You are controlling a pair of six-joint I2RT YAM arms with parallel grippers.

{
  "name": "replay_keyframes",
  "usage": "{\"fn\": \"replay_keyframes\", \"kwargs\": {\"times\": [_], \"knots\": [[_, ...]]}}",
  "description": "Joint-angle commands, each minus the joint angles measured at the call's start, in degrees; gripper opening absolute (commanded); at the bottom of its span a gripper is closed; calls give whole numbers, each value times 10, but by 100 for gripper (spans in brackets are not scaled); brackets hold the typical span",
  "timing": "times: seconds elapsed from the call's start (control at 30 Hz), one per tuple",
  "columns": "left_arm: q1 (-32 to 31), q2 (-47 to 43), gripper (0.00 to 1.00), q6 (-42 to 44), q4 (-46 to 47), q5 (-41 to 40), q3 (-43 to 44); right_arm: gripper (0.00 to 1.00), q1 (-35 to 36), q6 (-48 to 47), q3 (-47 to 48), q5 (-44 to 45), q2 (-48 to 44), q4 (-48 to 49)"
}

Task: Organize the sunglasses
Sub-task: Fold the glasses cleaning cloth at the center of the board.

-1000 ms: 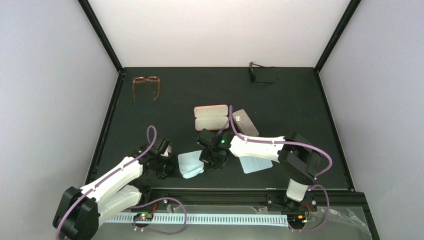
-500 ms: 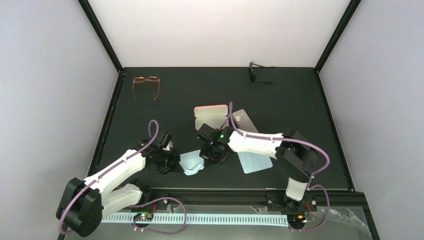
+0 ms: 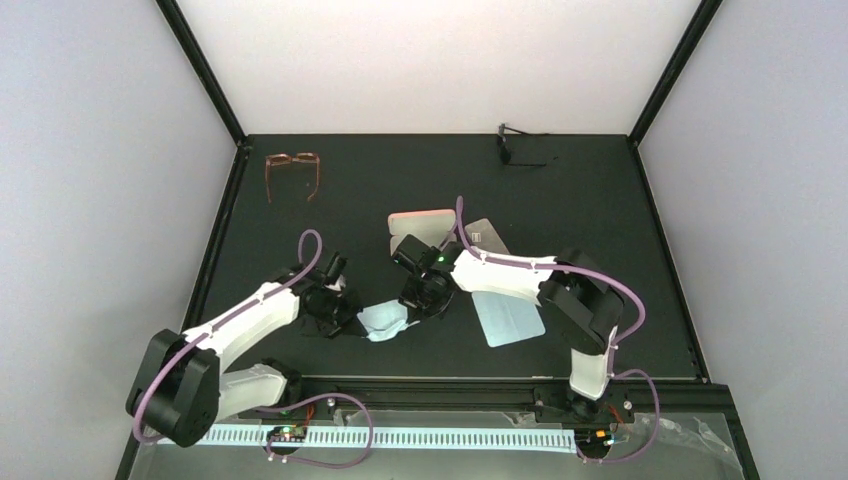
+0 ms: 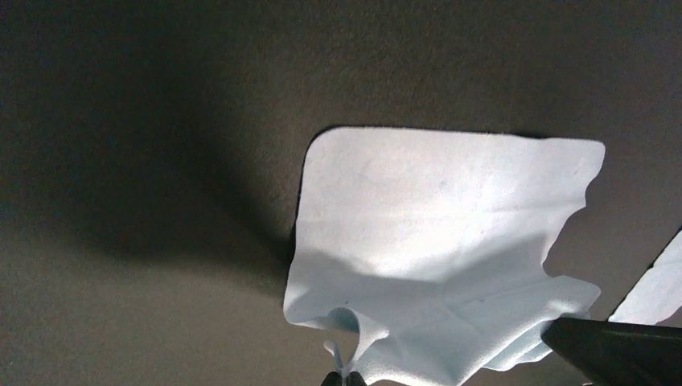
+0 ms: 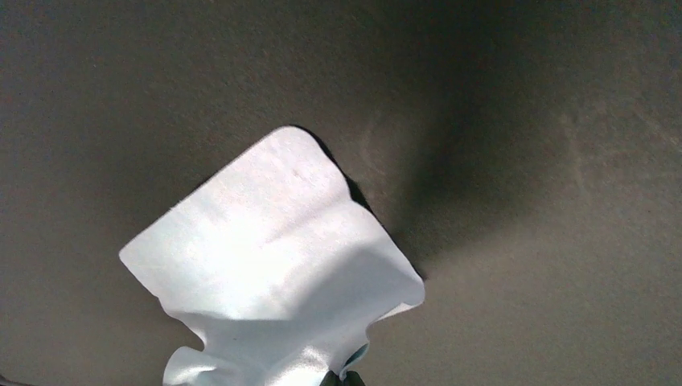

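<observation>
The sunglasses [image 3: 520, 150], thin and black, lie at the table's far right edge, far from both grippers. My left gripper [image 3: 352, 318] and my right gripper [image 3: 415, 305] are each shut on an edge of the same light blue cloth [image 3: 383, 320], which hangs bunched between them near the table's front. In the left wrist view the gripper [image 4: 344, 379] pinches a fold of the cloth [image 4: 434, 225]. In the right wrist view the gripper [image 5: 342, 379] pinches a corner of the cloth [image 5: 273, 241].
An open pink case [image 3: 425, 228] and a grey case [image 3: 487, 238] lie just behind the right gripper. A second blue cloth [image 3: 510, 320] lies flat to the right. Brown-framed glasses [image 3: 292, 172] lie at the far left.
Both grippers have moved toward each other and slightly back. The blue cloth, already pinched a second ago, is still bunched between them.
</observation>
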Motion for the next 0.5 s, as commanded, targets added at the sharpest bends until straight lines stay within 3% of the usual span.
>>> {"fn": "replay_keyframes", "kwargs": {"times": [0.0, 0.47], "knots": [[10, 27, 2, 14, 9, -7, 33, 1, -13, -26, 30, -12, 20, -17], [43, 122, 2, 46, 19, -4, 75, 1, -46, -60, 73, -35, 69, -31]]}}
